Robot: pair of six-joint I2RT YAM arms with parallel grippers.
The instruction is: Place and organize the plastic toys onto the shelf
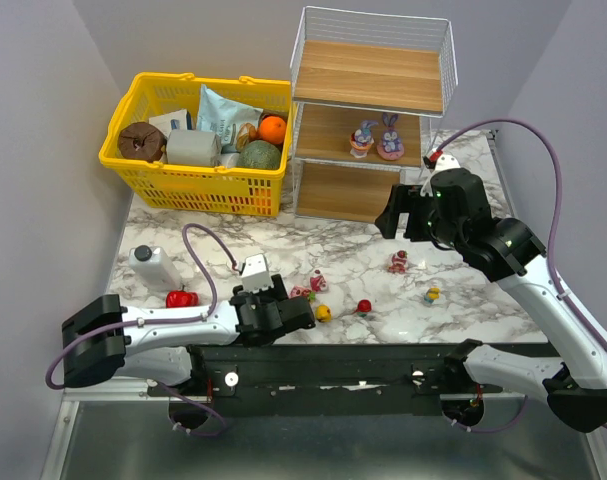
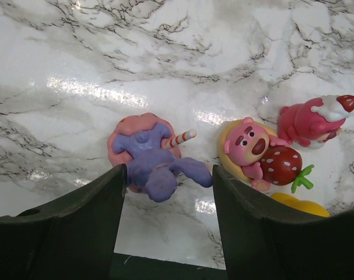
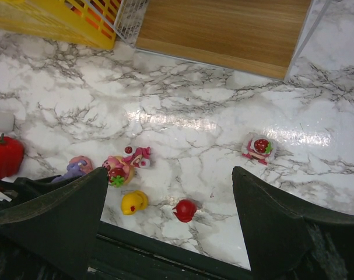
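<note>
A purple bunny toy lies on its side on the marble, just ahead of and between the tips of my open, empty left gripper, which is low by the table's near edge. Beside it lie a pink bear with a strawberry, a pink figure and a yellow one. A red round toy, a strawberry toy and a small doll lie further right. Two bunny figures stand on the shelf's middle board. My right gripper is open and empty, held high in front of the shelf.
A yellow basket full of groceries stands left of the shelf. A red bell pepper and a white bottle lie at the left of the marble table. The table's dark front rail runs just behind the left gripper.
</note>
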